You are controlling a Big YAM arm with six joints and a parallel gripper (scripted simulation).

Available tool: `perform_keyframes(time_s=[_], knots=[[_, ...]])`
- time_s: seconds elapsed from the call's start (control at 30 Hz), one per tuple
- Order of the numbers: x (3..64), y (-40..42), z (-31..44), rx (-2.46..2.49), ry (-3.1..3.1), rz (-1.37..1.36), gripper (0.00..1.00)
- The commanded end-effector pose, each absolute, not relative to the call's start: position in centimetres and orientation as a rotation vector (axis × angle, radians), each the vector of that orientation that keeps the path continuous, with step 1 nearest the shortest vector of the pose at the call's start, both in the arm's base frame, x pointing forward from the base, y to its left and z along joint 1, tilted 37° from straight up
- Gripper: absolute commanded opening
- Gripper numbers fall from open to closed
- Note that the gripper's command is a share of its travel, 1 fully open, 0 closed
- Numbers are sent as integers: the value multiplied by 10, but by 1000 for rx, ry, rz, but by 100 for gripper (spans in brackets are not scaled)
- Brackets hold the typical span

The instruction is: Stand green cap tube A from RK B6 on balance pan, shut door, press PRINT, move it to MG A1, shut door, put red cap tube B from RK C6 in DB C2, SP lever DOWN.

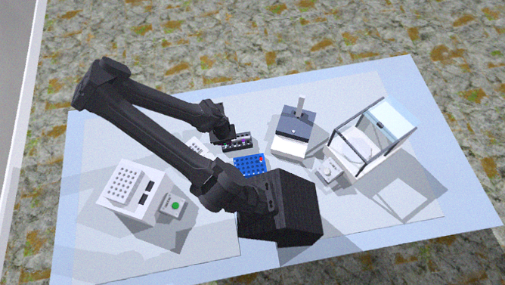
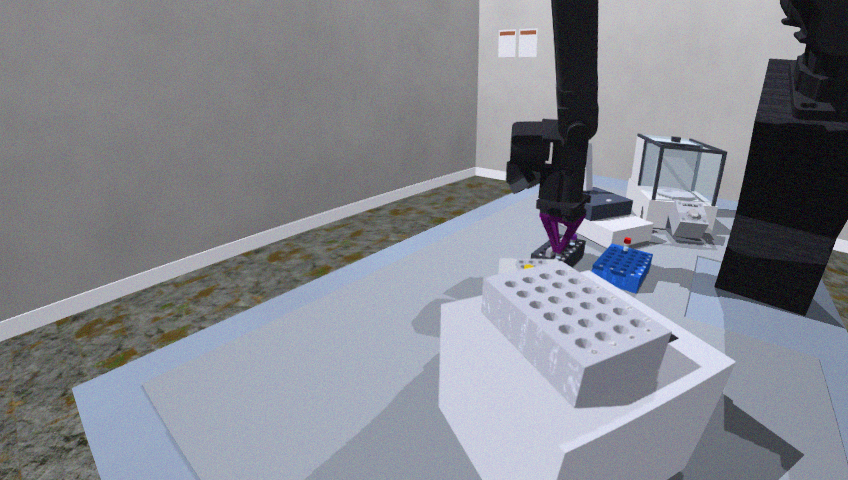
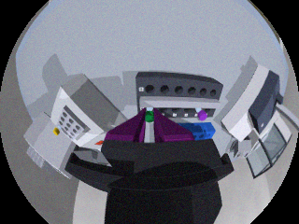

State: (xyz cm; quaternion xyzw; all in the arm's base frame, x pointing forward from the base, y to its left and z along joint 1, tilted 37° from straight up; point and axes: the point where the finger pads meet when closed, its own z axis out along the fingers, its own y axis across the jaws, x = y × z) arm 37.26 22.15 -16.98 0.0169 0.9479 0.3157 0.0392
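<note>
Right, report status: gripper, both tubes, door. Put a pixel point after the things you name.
Gripper (image 1: 224, 144) (image 2: 557, 252) (image 3: 149, 112) shut on green-capped tube (image 3: 149, 117), at magnet block's (image 1: 237, 146) (image 3: 179, 80) left end. Red-capped tube (image 1: 260, 159) (image 2: 626, 244) racked. Balance door (image 1: 389, 118) open.

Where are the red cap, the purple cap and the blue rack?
red cap (image 1: 260, 158) (image 2: 627, 240): top and exterior views, on its top
purple cap (image 1: 243, 141) (image 3: 202, 115): top and wrist views, middle
blue rack (image 1: 248, 164) (image 2: 624, 262) (image 3: 204, 131): all three views, upper face

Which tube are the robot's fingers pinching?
The green-capped tube, at the magnet block's left end. The purple-capped one and red-capped one stand away from the fingers.
</note>
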Motion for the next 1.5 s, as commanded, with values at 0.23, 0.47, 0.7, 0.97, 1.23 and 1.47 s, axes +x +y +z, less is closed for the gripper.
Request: perform_keyframes(time_s=[0.23, 0.47, 0.7, 0.97, 1.23, 1.47], knots=[[372, 229, -174, 49, 2907, 971, 36], [374, 222, -169, 59, 2902, 968, 36], [374, 222, -169, 59, 2902, 968, 36], [374, 222, -169, 59, 2902, 968, 36], [375, 210, -156, 67, 2896, 967, 36], [374, 204, -148, 67, 2895, 967, 36]])
